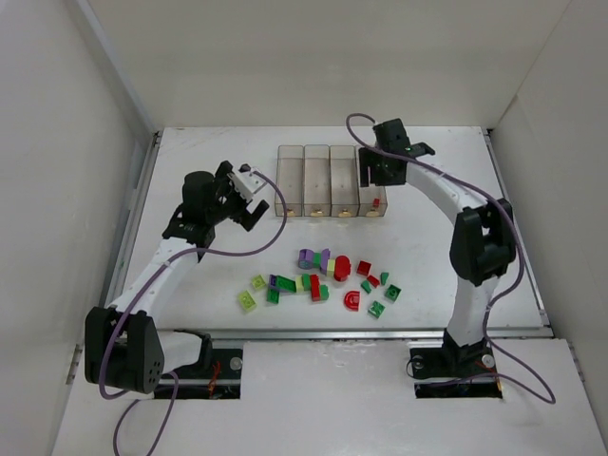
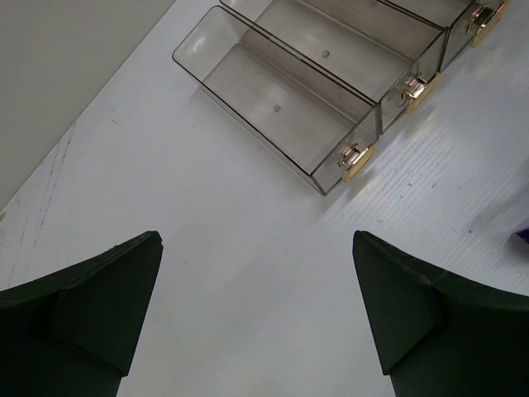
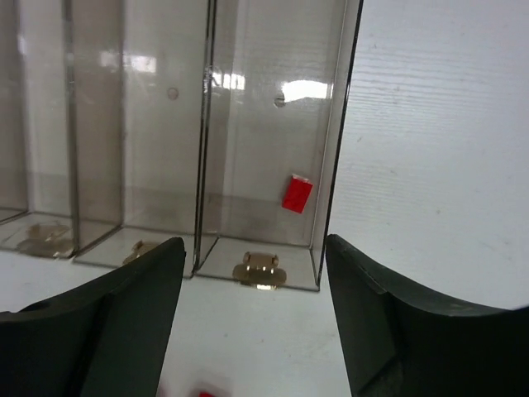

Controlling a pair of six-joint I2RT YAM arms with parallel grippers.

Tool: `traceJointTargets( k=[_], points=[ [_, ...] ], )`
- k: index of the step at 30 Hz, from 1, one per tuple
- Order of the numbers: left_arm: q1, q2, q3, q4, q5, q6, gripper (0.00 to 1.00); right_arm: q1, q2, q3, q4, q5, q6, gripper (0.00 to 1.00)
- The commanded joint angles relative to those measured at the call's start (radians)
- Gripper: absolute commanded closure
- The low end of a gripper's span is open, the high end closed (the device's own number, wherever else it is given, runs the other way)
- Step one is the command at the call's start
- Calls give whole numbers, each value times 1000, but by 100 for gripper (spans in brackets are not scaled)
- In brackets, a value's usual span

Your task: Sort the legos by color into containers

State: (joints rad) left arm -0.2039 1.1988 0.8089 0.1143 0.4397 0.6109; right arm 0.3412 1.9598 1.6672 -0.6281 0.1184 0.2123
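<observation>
Four clear containers (image 1: 329, 179) stand in a row at the back of the table. One red lego (image 1: 377, 202) lies in the rightmost container (image 3: 273, 149), near its latch end; the right wrist view shows it as a small red brick (image 3: 297, 193). My right gripper (image 1: 380, 169) hovers over that container, open, with nothing between its fingers (image 3: 254, 248). The other legos (image 1: 323, 275), red, green, purple and pale yellow-green, lie scattered on the table in front. My left gripper (image 1: 249, 198) hangs wide open left of the row, empty (image 2: 256, 244), with the leftmost container (image 2: 281, 107) ahead.
White walls close in the table on the left, back and right. Gold latches (image 2: 355, 159) stick out from the containers' near ends. A blurred red piece (image 3: 202, 392) shows at the bottom of the right wrist view. Both arm bases sit at the near edge.
</observation>
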Motion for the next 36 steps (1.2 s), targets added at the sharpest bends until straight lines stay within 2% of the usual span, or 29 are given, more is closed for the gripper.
traceJointTargets(
  k=[1,4,8,11,12,15,19,26,36],
  points=[
    [-6,-33,-8,10,33,13,1,10,-168,-10,-16,-46,-48,26],
    [-6,-33,-17,10,33,13,1,62,-307,-176,-39,-55,-103,26],
    [-6,-22,-28,19,33,4,1,160,-429,-401,-100,-106,-90,26],
    [-6,-13,-28,19,33,-5,1,215,-467,-526,-111,-126,-19,34],
    [-6,-13,-28,19,33,-5,1,263,-476,-526,-111,-114,-19,42],
    [-6,-2,-28,31,42,-5,1,318,-437,-502,-111,-105,-19,48],
    [-6,-2,-28,41,42,-5,1,328,-339,-462,-165,-82,-33,48],
    [-6,-21,-50,51,31,6,1,328,-282,-471,-199,-63,-71,33],
    [-6,-39,-59,51,31,6,1,318,-194,-432,-165,-82,-111,32]
  ],
)
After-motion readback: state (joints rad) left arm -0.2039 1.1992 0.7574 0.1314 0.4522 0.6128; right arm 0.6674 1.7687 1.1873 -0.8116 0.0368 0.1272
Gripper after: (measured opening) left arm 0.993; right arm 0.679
